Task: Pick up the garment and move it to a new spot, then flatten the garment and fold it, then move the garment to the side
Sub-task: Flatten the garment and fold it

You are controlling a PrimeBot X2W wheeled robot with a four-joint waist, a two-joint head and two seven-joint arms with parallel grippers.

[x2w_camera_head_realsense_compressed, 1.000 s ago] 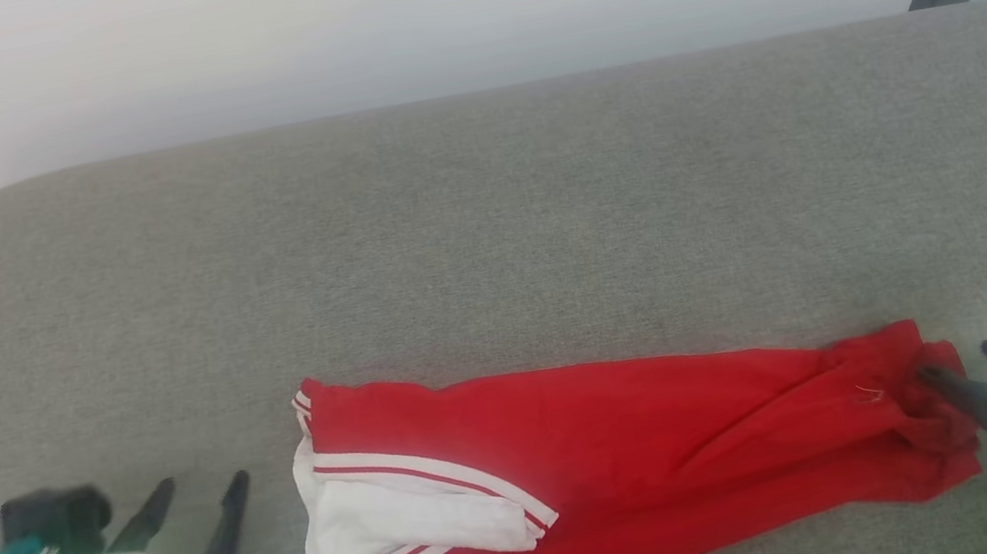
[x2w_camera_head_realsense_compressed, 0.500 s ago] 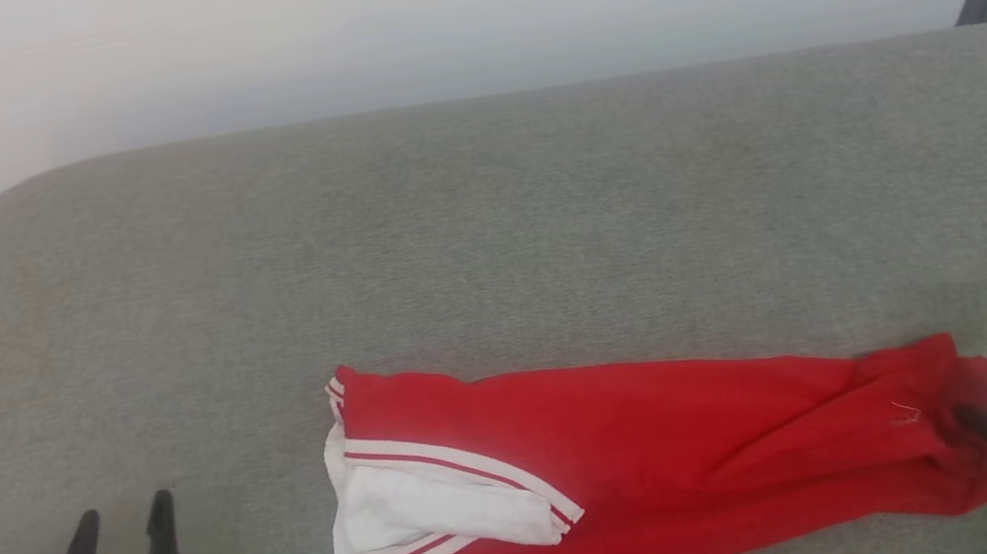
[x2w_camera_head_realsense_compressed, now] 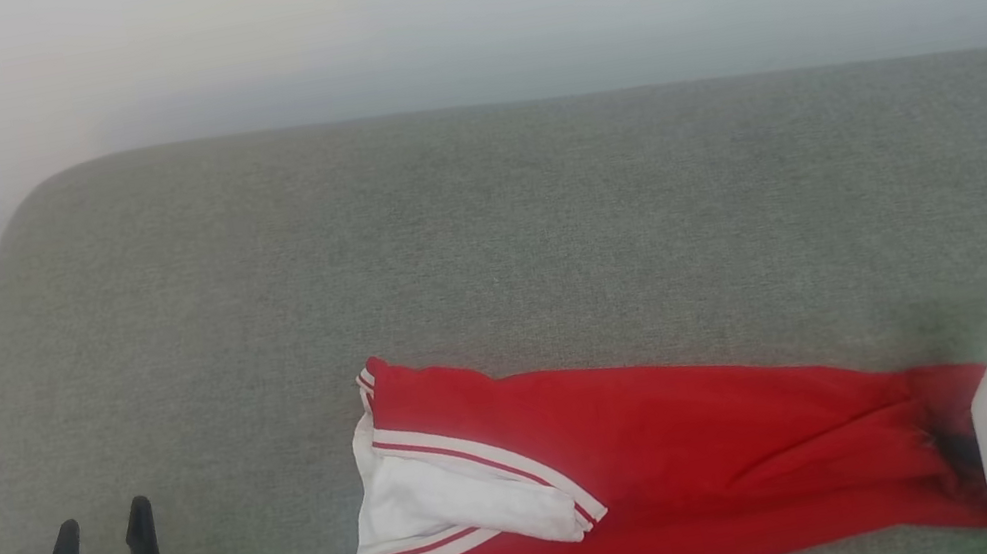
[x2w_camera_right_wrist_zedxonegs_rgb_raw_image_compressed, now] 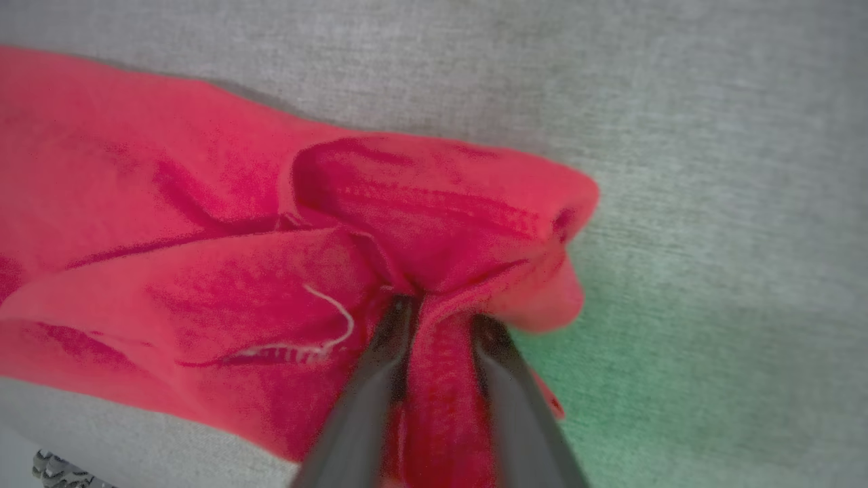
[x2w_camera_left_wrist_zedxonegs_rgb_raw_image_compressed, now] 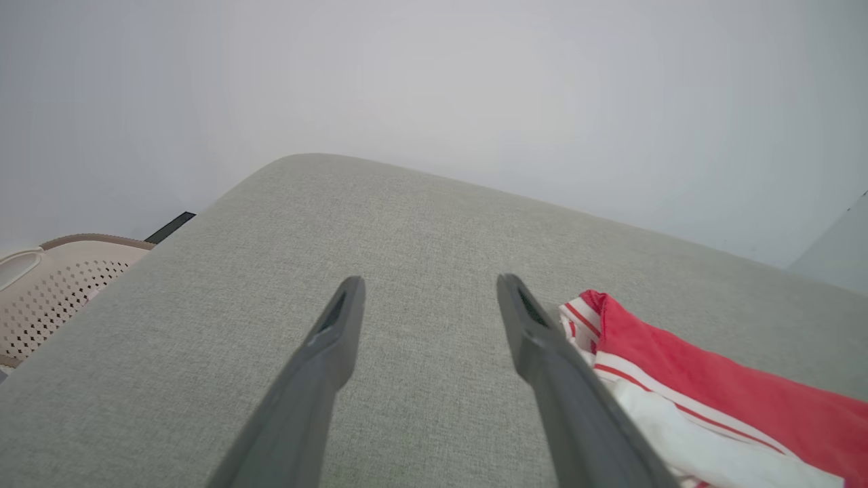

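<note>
- The garment (x2w_camera_head_realsense_compressed: 686,446) lies folded into a long red strip on the grey bench (x2w_camera_head_realsense_compressed: 483,218). One end is at the right tool (x2w_camera_head_realsense_compressed: 958,449); the white striped sleeve end points towards the left tool (x2w_camera_head_realsense_compressed: 101,524), well apart from it.
- The head view hides the right tool's fingertips behind its white housing. The blurred right wrist view shows them pinching a bunched red fold, with a loose white thread (x2w_camera_right_wrist_zedxonegs_rgb_raw_image_compressed: 325,332) just beside.
- The left tool's fingers are spread over bare bench, holding nothing.
- A pale perforated basket (x2w_camera_left_wrist_zedxonegs_rgb_raw_image_compressed: 54,285) is cut off beyond the left tool.
</note>
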